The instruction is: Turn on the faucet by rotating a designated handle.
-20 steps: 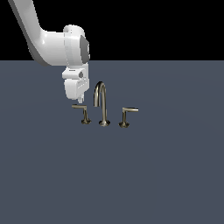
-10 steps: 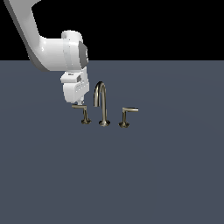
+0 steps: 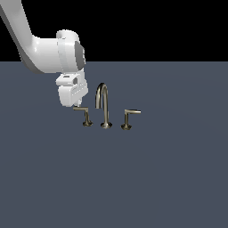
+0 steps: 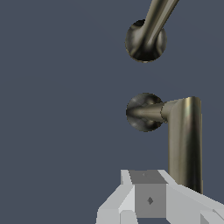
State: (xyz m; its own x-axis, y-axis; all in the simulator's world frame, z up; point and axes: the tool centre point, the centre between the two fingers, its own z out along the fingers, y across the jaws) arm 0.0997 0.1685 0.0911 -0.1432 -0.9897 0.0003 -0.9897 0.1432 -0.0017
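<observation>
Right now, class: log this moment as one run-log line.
phase: approach | end effector: at lever tip of left handle, contact unclear | spout: untouched | right handle: untouched

Bkgd: flat slate-grey floor [image 3: 169, 178] fills lower part of exterior view, no texture or seams, evenly lit w/ no strong shadows. Above straight horizon, plain black backdrop [image 3: 156, 26]. Wrist view: same grey surface throughout.

Upright brass-grey faucet [image 3: 103, 107], designated handle [image 3: 84, 116] apparently leftward-levered.
</observation>
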